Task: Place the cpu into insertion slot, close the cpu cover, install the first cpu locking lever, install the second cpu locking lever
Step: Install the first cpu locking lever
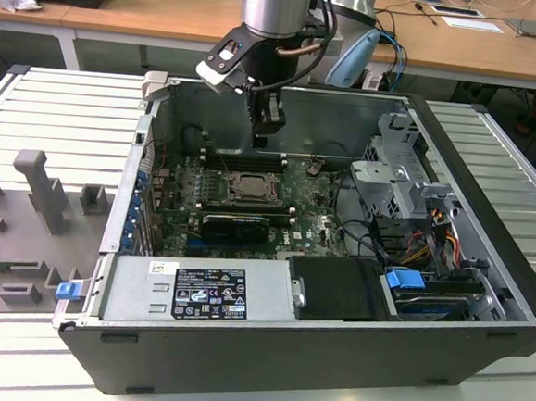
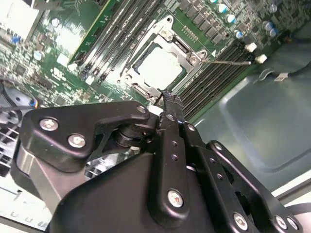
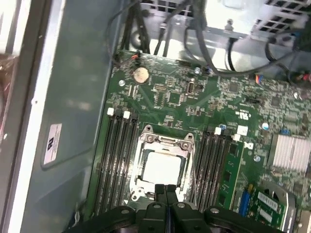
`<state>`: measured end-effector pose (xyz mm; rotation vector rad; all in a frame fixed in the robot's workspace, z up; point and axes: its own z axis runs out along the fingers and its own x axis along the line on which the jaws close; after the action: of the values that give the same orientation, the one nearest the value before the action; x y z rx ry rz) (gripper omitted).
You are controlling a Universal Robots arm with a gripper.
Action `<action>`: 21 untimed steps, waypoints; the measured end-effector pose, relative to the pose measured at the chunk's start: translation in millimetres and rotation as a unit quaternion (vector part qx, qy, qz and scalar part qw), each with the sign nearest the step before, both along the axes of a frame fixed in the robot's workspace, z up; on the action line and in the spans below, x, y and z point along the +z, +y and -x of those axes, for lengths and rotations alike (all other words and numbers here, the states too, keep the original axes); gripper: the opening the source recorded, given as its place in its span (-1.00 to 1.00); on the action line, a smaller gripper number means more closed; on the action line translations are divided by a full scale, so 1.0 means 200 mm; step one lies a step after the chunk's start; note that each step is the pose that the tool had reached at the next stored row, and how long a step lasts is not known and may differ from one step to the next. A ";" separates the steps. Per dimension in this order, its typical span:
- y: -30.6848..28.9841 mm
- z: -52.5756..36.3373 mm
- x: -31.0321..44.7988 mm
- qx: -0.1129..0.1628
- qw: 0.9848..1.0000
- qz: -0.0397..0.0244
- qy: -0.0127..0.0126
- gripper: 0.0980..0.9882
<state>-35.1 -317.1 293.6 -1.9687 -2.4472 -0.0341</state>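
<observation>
The cpu [image 3: 162, 167] [image 2: 159, 68], a pale square, lies in the insertion slot [image 1: 249, 188] on the green motherboard. The silver cpu cover [image 3: 165, 142] [image 2: 170, 36] lies flat around it as a frame. A thin wire lever [image 2: 229, 61] sticks out from one socket corner across the memory slots. My gripper [image 3: 165, 190] [image 2: 168, 98] [image 1: 261, 141] hangs well above the socket, roughly over its middle. Its fingers are shut together with nothing between them.
Black memory slots [image 3: 118, 155] flank the socket on both sides. The open case has a power supply box [image 1: 200, 293] at the front and a drive cage with cables [image 1: 408, 188] at the exterior view's right. Grey fixtures [image 1: 37, 187] stand on the table at its left.
</observation>
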 end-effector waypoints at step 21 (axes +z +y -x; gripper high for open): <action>0.000 0.000 0.000 0.223 0.975 0.000 0.000 -0.98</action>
<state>-35.1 -317.2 293.6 -1.3722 -2.8198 -0.0330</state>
